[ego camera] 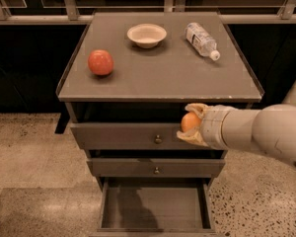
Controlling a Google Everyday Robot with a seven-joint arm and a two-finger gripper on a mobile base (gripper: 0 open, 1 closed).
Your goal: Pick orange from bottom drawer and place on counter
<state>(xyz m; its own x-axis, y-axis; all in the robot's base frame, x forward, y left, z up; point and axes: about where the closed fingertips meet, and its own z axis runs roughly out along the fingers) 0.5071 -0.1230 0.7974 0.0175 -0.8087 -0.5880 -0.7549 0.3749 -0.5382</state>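
My gripper [190, 124] is shut on the small pale orange [190, 122] and holds it in front of the top drawer, just below the counter's front edge, right of centre. The arm comes in from the right. The bottom drawer [153, 210] stands pulled open below, its flat inside bare. The counter [160, 68] is the flat grey-brown cabinet top above the gripper.
On the counter stand a larger red-orange fruit [100, 62] at the left, a pale bowl [146, 35] at the back middle and a plastic bottle [201, 40] lying at the back right. Two upper drawers with knobs [158, 139] are shut. A speckled floor surrounds the cabinet.
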